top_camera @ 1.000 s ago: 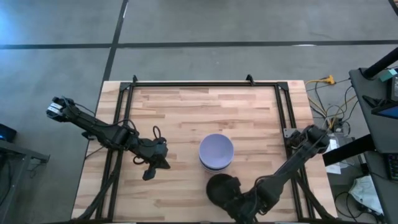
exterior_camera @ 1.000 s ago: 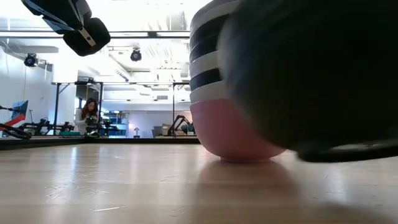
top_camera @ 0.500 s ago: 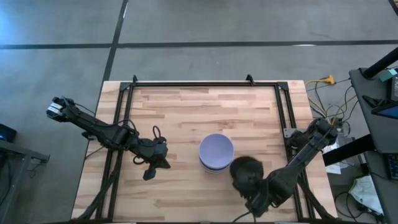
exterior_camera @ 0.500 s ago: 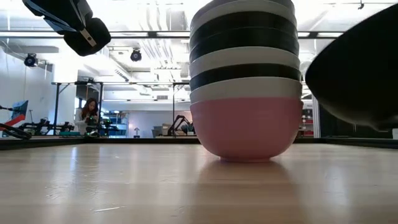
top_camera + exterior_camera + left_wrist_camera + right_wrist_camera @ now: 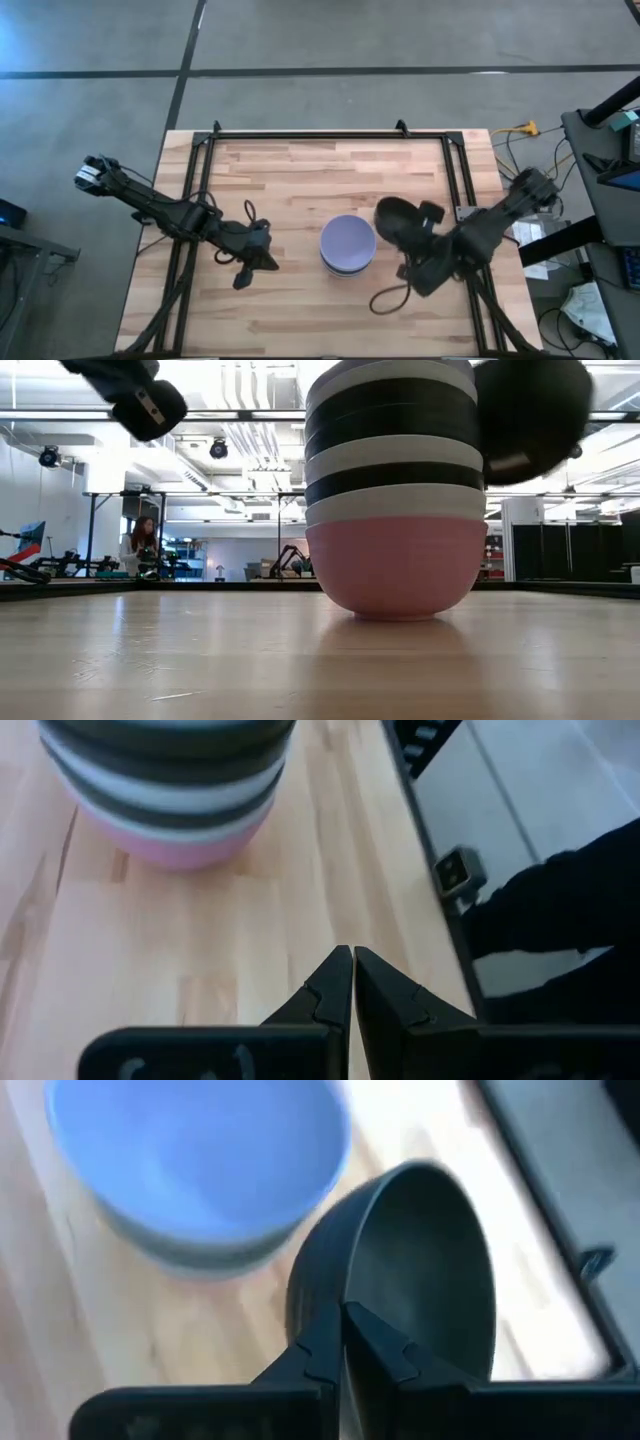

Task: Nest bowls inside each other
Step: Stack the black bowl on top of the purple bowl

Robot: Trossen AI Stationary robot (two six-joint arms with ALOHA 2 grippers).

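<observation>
A stack of nested bowls (image 5: 348, 245) stands on its pink bottom bowl (image 5: 395, 565) on the wooden table, with black and white bowls above it and a lavender bowl (image 5: 200, 1160) on top. My right gripper (image 5: 420, 232) carries a black bowl (image 5: 398, 220) in the air just right of the stack and is shut on it. In the low view this black bowl (image 5: 530, 415) hangs level with the stack's top. My left gripper (image 5: 268, 262) hovers left of the stack, fingers shut and empty; its wrist view shows the stack (image 5: 165, 790) ahead. My right gripper pinches the black bowl's rim (image 5: 335, 1295), one finger inside the bowl and one outside its wall (image 5: 310, 1280). The bowl is lifted clear of the table and tilted, beside the stack's top.
A black metal frame (image 5: 455, 180) runs along the table's left, far and right edges. Bare wood lies between the stack and the far edge. Cables and equipment (image 5: 530, 170) sit off the right side. A person (image 5: 140, 545) stands far back in the room.
My right gripper has carried the black bowl from close to the table's near edge toward the right, then up and toward the far edge. The bowl has risen from just above the table to the height of the stack's top.
</observation>
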